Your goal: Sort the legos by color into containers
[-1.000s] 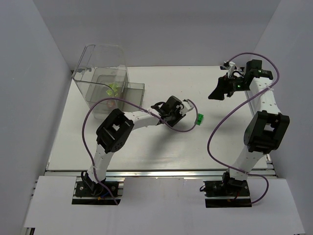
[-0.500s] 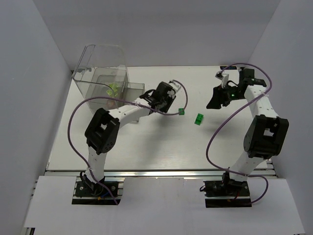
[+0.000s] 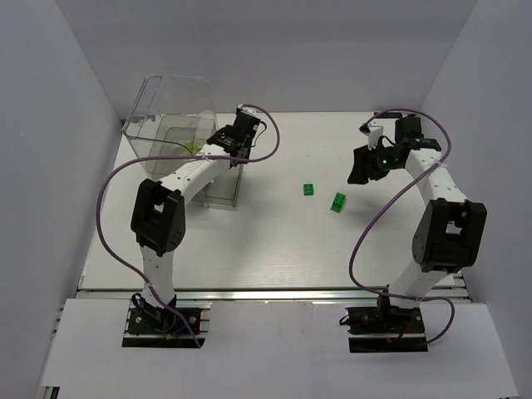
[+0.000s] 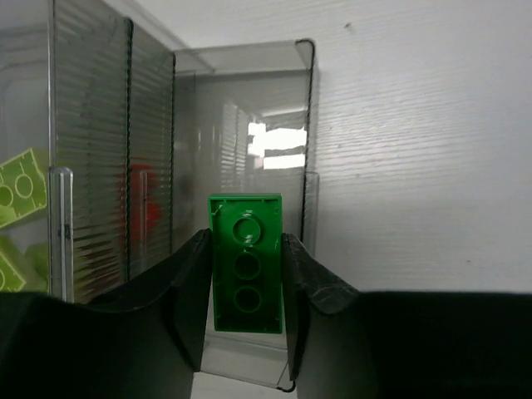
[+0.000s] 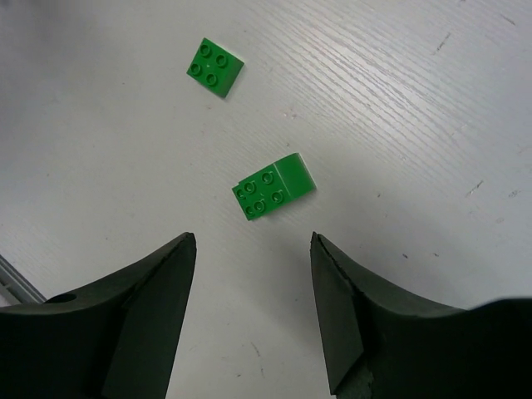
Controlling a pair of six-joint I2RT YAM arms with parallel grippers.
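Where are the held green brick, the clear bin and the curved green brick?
held green brick [image 4: 245, 266]: left wrist view, studded face.
clear bin [image 3: 176, 98]: top external view, upper wall.
curved green brick [image 5: 274, 188]: right wrist view, top middle.

Table [image 3: 249, 241] bears clear bin [image 3: 158, 108], square green brick [image 3: 308, 189], sloped green brick [image 3: 338, 202].

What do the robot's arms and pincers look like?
The left arm and right arm: white links, blocky black joints, a looping purple cable on each. The left pincer and right pincer: matte black, curved fingers. Small green light at the right wrist.
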